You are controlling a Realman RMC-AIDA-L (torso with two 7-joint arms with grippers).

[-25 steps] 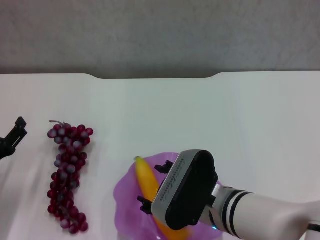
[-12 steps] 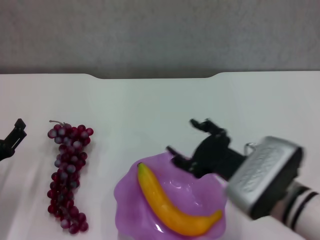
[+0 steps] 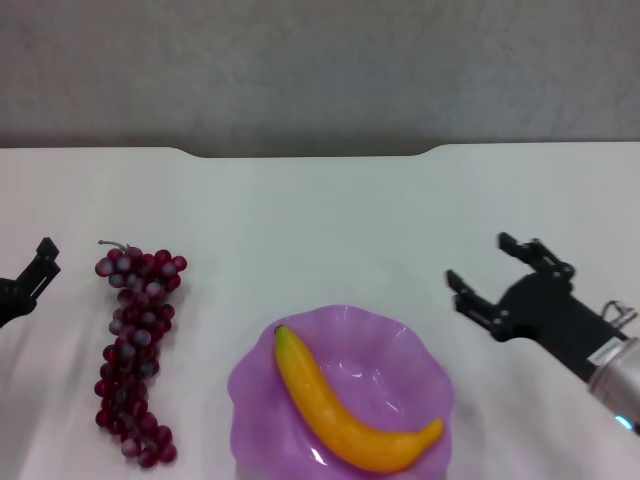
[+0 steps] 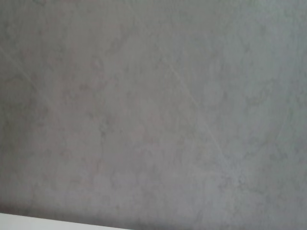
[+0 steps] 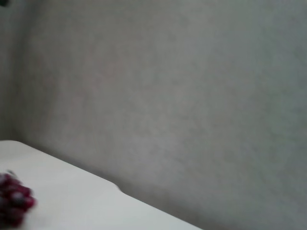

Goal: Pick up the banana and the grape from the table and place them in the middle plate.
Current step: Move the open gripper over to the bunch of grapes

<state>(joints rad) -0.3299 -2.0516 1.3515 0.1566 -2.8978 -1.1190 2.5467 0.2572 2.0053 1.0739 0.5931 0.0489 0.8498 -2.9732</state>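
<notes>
Overhead, the head view shows a smooth, plain white desk (image 3: 330, 220) whose far edge carries a dark notch, with a mottled grey floor or wall surface beyond it. Near the front middle sits the translucent light purple plastic plate (image 3: 400, 345) with a wavy scalloped rim. Inside it lies the curved, glossy yellow-orange banana (image 3: 340, 408), its small dark green tip toward the plate's left rim and its other end near the right rim. To the left of the plate, apart from it, the long bunch of small dark red-purple grapes (image 3: 135, 350) rests on the desk, frosty in sheen, with a short brownish stem at its far end. The right gripper (image 3: 498, 270), black with a silver wrist behind it, hangs over bare desk to the right of the plate, its jaws spread wide and holding nothing. The left gripper (image 3: 40, 262) shows only as a black tip at the left edge, near the grapes but not touching them; how its jaws stand I cannot tell.

The left wrist view is filled by a grey mottled surface, with a thin sliver of white desk at one border.

The right wrist view shows the same grey backdrop above the white desk's edge and its notch, and a blurred corner of the grape bunch (image 5: 13, 199) lying on the desk.
</notes>
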